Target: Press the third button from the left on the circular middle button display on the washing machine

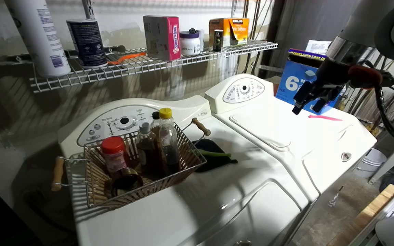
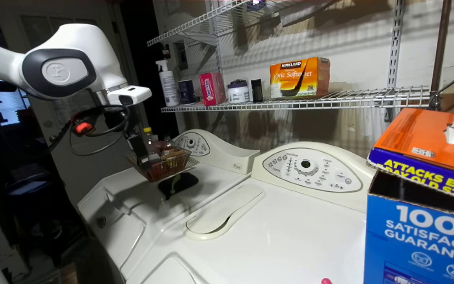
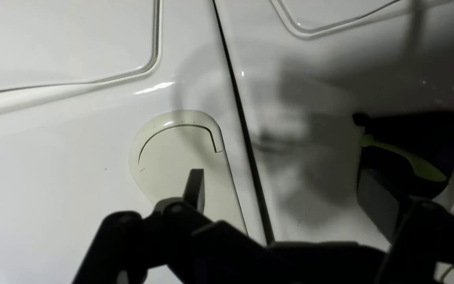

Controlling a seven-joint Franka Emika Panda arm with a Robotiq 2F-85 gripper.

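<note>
The washing machine is a glossy white top-loader, also in an exterior view and on the left of the wrist view. Its circular middle button display sits on the rounded rear console. It shows more clearly in an exterior view, with a dark round dial and several small buttons and marks around it. The display is out of the wrist view. My gripper is open and empty, above the machines and apart from the display. It also shows in an exterior view and the wrist view.
A similar white dryer stands beside, bearing a wire basket of bottles and a dark pad with a green utensil. A blue box stands beside the washer, and a pink item lies on the washer. A wire shelf hangs above.
</note>
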